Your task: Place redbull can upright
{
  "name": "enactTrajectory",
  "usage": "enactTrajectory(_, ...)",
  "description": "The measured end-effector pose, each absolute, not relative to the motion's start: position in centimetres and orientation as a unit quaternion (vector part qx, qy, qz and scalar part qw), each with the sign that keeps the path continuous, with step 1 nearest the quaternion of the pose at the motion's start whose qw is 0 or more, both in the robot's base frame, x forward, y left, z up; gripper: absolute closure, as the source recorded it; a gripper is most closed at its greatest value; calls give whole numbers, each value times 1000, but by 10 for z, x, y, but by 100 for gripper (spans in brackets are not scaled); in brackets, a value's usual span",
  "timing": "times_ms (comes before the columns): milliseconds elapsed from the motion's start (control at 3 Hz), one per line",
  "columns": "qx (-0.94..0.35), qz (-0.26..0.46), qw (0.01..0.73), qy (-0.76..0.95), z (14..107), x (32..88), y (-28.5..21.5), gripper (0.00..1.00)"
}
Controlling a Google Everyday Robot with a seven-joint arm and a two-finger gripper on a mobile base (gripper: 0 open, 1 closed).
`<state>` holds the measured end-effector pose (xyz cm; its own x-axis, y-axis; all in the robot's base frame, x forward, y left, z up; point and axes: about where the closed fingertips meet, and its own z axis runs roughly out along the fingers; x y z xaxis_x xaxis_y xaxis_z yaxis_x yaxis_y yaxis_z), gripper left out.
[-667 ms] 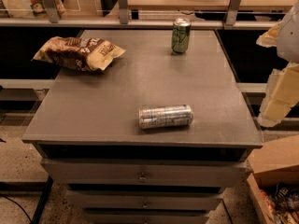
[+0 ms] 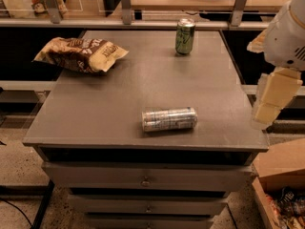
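Finding the redbull can [image 2: 169,119] lying on its side on the bench [image 2: 95,118], well apart from the claw [image 2: 265,114], off to its left and at about its height in the view. Seeing the claw hanging beyond the bench's right edge, near the front right corner, touching nothing. Not being able to tell whether spread or pressed together.

Reading the can's long axis as running left to right, nearly parallel with the bench's front edge, with one end facing the claw and the other facing away. Possibly looking at the plain metal top on the end nearer the claw, though not making that out with any certainty.

Noting a slim cylinder of silvery metal with faint blue patches, shining dully against the matte grey bench top.

Spotting a shorter green can [image 2: 185,36] standing upright toward the back, left of the claw. Spotting a crumpled brown and cream snack bag [image 2: 81,55] lying flat at the back left, farthest from the claw. Seeing grey drawers [image 2: 143,178] with small knobs sitting under the bench top, below and left of the claw.
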<state>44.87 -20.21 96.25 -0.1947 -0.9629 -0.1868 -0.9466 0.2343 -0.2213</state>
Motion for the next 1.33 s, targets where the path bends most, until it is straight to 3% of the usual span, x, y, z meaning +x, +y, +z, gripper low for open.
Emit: enactTrajectory(1333, -726, -16, 46, 686, 873, 473, -69, 0)
